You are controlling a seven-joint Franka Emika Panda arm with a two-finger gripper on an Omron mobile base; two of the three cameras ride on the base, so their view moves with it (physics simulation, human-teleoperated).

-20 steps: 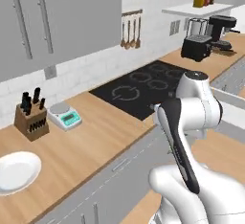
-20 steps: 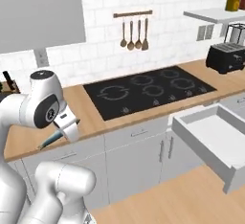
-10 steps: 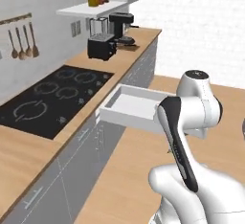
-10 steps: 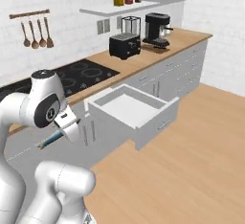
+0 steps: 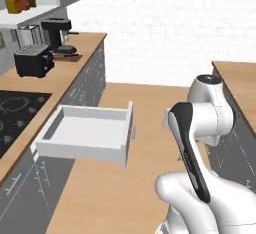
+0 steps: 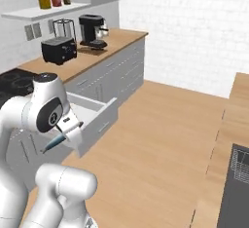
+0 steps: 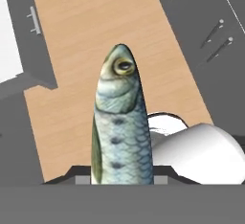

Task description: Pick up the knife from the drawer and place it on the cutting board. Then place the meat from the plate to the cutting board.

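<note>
My gripper (image 7: 122, 179) is shut on the meat (image 7: 121, 122), a slim grey-blue fish that points away from the hand over the wood floor. From the right base, the meat (image 6: 51, 145) sticks down and left out of the gripper (image 6: 67, 128), just in front of the drawer (image 6: 95, 115). The drawer (image 5: 85, 134) stands pulled out, its white inside facing up. A dark brown cutting board (image 6: 91, 50) lies by the coffee machine, far from the gripper. I cannot make out the knife, and the plate is out of view.
A black toaster (image 5: 33, 60) and a coffee machine (image 5: 57, 32) stand on the wood counter (image 5: 75, 70). The hob (image 5: 10, 113) lies at the left. A second counter (image 5: 235, 78) runs along the right, with open wood floor (image 6: 160, 139) between them.
The base has turned to the right, so both base views swung from the hob and knife block to the open drawer and the floor. The meat stays in the gripper.
</note>
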